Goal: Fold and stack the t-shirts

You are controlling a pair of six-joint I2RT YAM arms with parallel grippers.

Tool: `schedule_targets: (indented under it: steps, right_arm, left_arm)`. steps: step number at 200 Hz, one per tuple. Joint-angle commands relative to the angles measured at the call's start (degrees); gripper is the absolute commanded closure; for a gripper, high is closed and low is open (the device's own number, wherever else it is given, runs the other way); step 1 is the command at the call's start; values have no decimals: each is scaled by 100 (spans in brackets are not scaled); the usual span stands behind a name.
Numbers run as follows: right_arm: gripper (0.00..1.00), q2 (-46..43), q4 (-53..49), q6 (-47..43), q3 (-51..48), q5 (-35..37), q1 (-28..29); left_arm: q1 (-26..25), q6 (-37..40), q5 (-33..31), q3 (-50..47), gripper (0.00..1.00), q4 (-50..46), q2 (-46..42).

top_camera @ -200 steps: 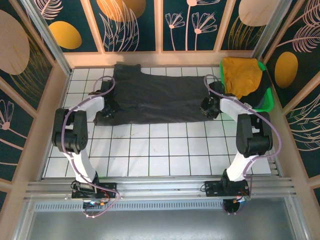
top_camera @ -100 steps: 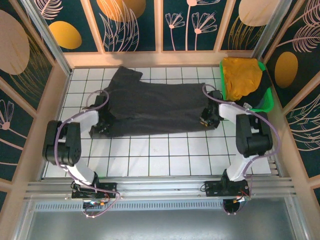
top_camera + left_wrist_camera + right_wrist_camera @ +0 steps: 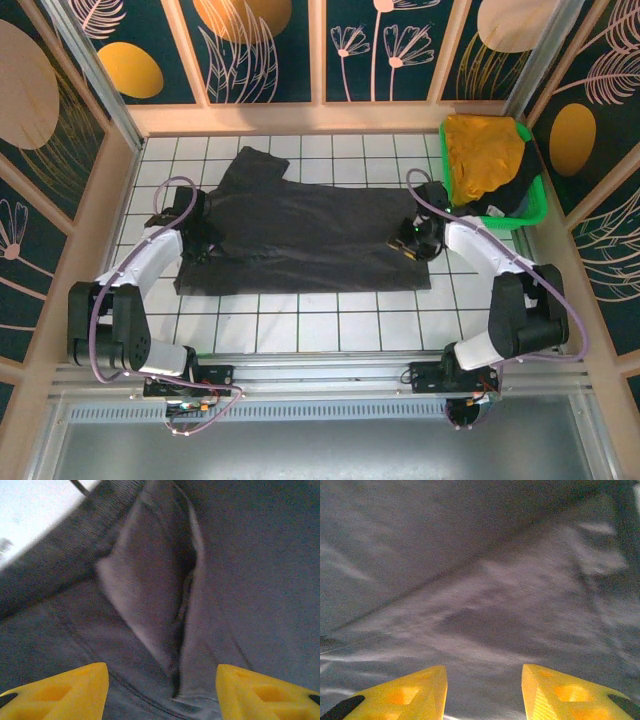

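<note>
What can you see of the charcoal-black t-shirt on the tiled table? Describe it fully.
The charcoal-black t-shirt is soft, matte cloth, lying flat and lengthwise across the white tiled table, a sleeve pointing to the far side. Its left end is creased into a raised fold. The left gripper and right gripper sit over its two ends, yellow fingers apart.

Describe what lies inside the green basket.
A yellow shirt is heaped on top, with dark cloth showing under it. The basket floor and anything lower are covered.
</note>
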Motion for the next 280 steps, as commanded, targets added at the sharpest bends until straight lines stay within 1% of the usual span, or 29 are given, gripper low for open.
schedule_targets:
  steps: [1, 21, 48, 65, 105, 123, 135, 148, 159, 167, 178, 191, 200, 248, 252, 280]
  right_arm:
    - [56, 361, 180, -92, 406, -331, 223]
    - [55, 577, 424, 68, 634, -668, 350]
    - [50, 719, 1406, 262, 746, -1790, 536]
    - [50, 764, 1819, 424, 788, -2170, 628]
    - [49, 840, 1809, 509, 951, -2118, 670]
    - [50, 832, 1755, 508, 987, -2074, 669]
    - [50, 819, 1728, 502, 996, -2050, 671]
    - [50, 797, 1691, 512, 988, -2009, 666]
    - [51, 782, 1661, 510, 972, -1978, 651]
    - [51, 763, 1634, 515, 961, -1940, 644]
    - [51, 743, 1620, 517, 931, -1911, 621]
    - [51, 715, 1615, 537, 879, -1891, 584]
    - [52, 703, 1611, 539, 847, -1882, 544]
    - [53, 651, 1572, 502, 785, -1889, 340]
    - [53, 650, 1567, 504, 789, -1890, 329]
    - [53, 636, 1541, 486, 742, -1906, 262]
  left_arm:
    - [-44, -852, 753, -75, 41, -20, 38]
    - [-109, -1258, 810, -129, 41, 0, -35]
    - [-159, -1586, 1023, -261, 42, 287, 89]
    - [-219, -1670, 1174, -290, 43, 485, 277]
    - [-265, -1615, 1039, -162, 48, 580, 613]
    - [-274, -1553, 1006, -79, 53, 599, 773]
    - [-274, -1543, 946, -45, 60, 632, 820]
    - [-274, -1539, 924, 6, 70, 680, 863]
    - [-274, -1536, 948, 61, 83, 725, 908]
    - [-278, -1540, 959, 106, 91, 760, 935]
    - [-313, -1526, 960, 217, 97, 754, 983]
    - [-368, -1455, 959, 308, 98, 677, 1092]
    - [-418, -1401, 968, 616, 98, 607, 1182]
    - [-654, -1155, 889, 1241, 100, 407, 1580]
    - [-675, -1125, 889, 1302, 100, 389, 1759]
    - [-824, -760, 1018, 1764, 100, 313, 2204]
